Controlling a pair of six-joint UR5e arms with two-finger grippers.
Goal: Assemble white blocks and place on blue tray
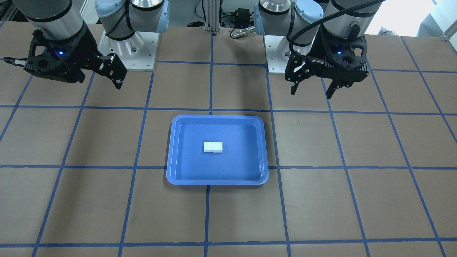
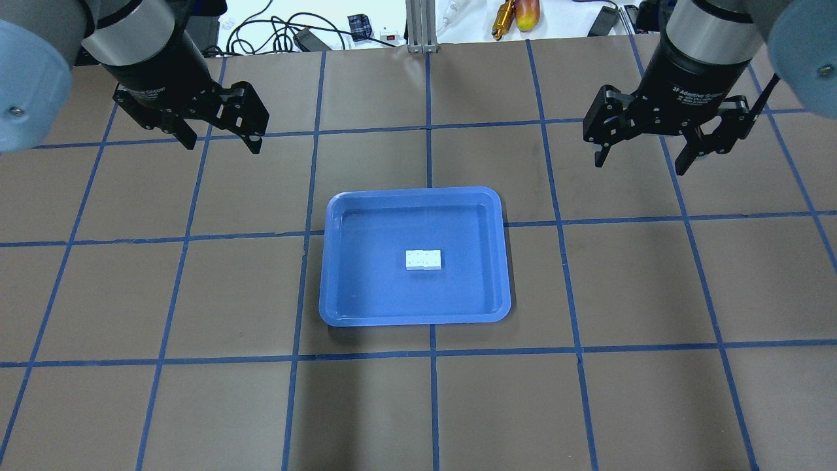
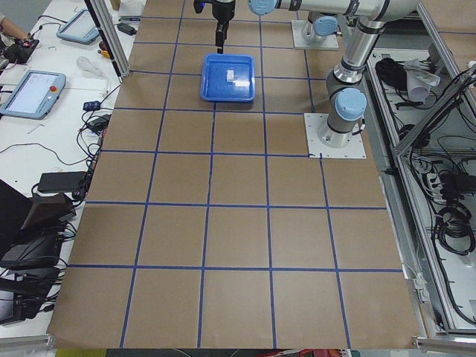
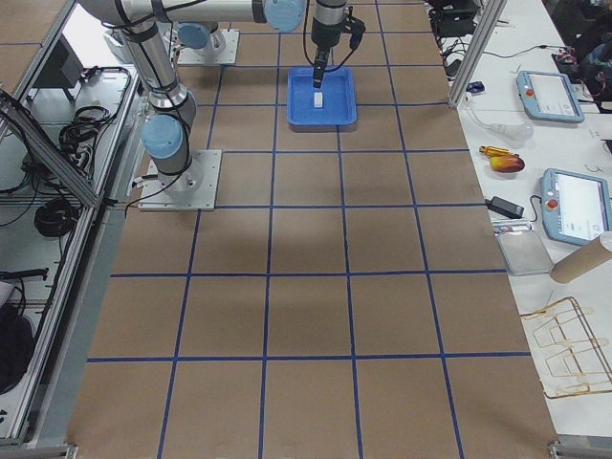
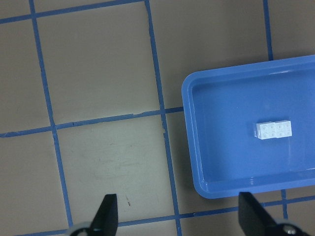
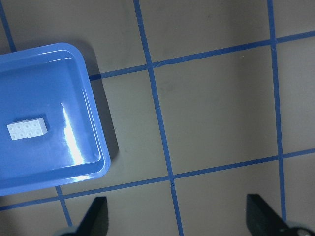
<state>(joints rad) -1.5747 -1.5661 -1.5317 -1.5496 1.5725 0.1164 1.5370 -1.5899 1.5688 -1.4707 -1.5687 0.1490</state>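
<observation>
The blue tray (image 1: 217, 117) (image 2: 415, 191) lies at the table's middle. In it lies a joined pair of white blocks (image 1: 213, 147) (image 2: 424, 260), flat, studs up, near the tray's centre. My left gripper (image 2: 220, 140) (image 1: 311, 92) hovers open and empty above the table, off the tray's far-left corner in the overhead view. My right gripper (image 2: 639, 162) (image 1: 117, 82) hovers open and empty on the opposite side. The left wrist view shows the blocks (image 5: 273, 130) in the tray (image 5: 189, 137), the right wrist view likewise (image 6: 28, 129) (image 6: 100, 132).
The brown table is marked with a blue tape grid. The two arm bases (image 1: 128, 53) (image 1: 282, 57) stand at the robot's edge. Cables and tools (image 2: 510, 13) lie beyond the far edge, by an aluminium post (image 2: 422, 26).
</observation>
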